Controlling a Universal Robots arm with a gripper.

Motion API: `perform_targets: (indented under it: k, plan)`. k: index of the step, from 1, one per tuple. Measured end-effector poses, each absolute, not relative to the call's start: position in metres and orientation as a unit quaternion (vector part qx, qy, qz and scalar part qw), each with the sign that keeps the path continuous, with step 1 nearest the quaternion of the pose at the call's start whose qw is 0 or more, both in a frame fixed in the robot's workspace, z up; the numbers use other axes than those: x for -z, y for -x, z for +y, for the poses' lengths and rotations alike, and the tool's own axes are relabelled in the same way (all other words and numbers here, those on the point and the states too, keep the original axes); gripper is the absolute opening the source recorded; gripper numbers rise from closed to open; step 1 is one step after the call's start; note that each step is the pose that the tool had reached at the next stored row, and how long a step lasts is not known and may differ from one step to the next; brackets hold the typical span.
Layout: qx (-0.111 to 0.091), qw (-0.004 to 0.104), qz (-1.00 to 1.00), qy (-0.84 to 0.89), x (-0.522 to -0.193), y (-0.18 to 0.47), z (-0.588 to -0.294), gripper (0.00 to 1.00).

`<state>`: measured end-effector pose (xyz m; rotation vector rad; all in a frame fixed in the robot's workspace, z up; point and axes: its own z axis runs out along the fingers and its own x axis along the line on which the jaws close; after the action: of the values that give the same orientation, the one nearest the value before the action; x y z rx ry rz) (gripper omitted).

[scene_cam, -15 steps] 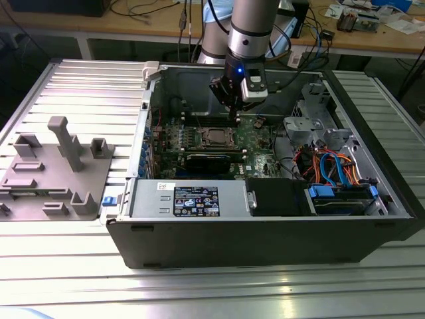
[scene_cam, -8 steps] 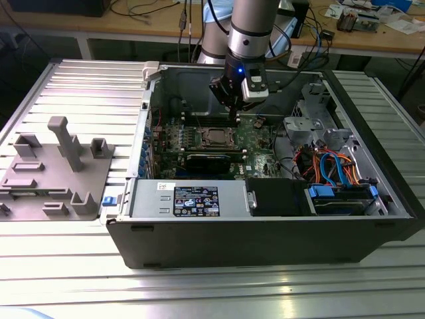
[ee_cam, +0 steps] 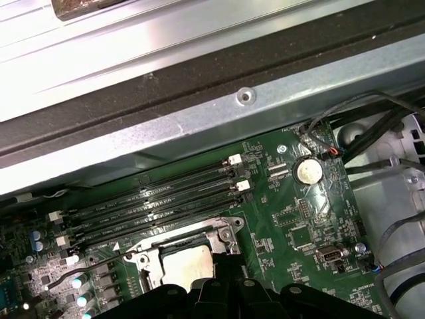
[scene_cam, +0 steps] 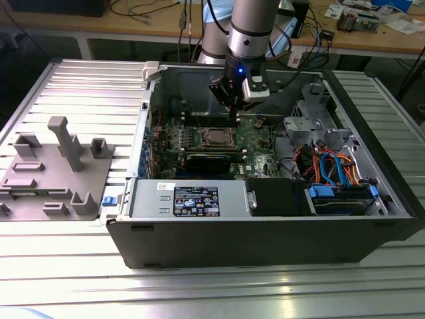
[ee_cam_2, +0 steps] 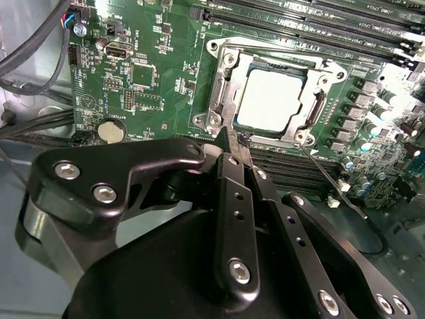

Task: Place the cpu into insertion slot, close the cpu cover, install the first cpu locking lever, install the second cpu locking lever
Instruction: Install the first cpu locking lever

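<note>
Ribbed metal surface (scene_cam: pixel 53 266): carries an open computer case (scene_cam: pixel 265 239) and, right beside it at the exterior view's left, a grey fixture block (scene_cam: pixel 56 169). Wooden bench with cables behind.

Green motherboard (ee_cam_2: pixel 146 73): lies flat in the case.

Insertion slot (ee_cam_2: pixel 222 100): silver rim, on the motherboard beside long black memory slots (ee_cam: pixel 153 199).

Cpu (ee_cam_2: pixel 269 100): silver top face up, seated in the slot.

Cpu cover (ee_cam_2: pixel 312 70): lies down around the chip, framing it.

Thin locking lever (ee_cam_2: pixel 332 186): stands out free from the socket's corner.

Tool (ee_cam_2: pixel 232 143): black fingers pressed together, empty, tips just beside the socket's edge.
</note>
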<state>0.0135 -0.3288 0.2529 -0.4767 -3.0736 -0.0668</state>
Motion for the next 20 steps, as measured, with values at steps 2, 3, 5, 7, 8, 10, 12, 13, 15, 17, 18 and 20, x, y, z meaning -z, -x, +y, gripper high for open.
perform_targets:
  k: [2,3,5,7,8,10,12,13,15,17,18,20]
  plan:
    - [0.021,0.015,-0.988,0.15,-0.2529,-0.0135,-0.3288,0.11]
    - [0.021,0.015,-0.989,0.149,-0.2529,-0.0135,-0.3288,0.11]
    - [0.021,0.015,-0.989,0.146,-0.2529,-0.0135,-0.3288,0.11]
    - [0.021,0.016,-0.989,0.142,-0.2529,-0.0135,-0.3288,0.11]
    - [0.021,0.016,-0.99,0.141,-0.2529,-0.0135,-0.3288,0.11]
    - [0.021,0.016,-0.99,0.138,-0.2529,-0.0135,-0.3288,0.11]
    - [0.021,0.016,-0.991,0.135,-0.2529,-0.0135,-0.3288,0.11]
    - [0.021,0.016,-0.991,0.133,-0.2529,-0.0135,-0.3288,0.11]
    - [0.021,0.016,-0.991,0.13,-0.2529,-0.0135,-0.3288,0.11]
    - [0.021,0.016,-0.992,0.126,-0.2529,-0.0135,-0.3288,0.11]
    - [0.021,0.016,-0.992,0.123,-0.2529,-0.0135,-0.3288,0.11]
    - [0.021,0.016,-0.993,0.118,-0.2529,-0.0135,-0.3288,0.11]
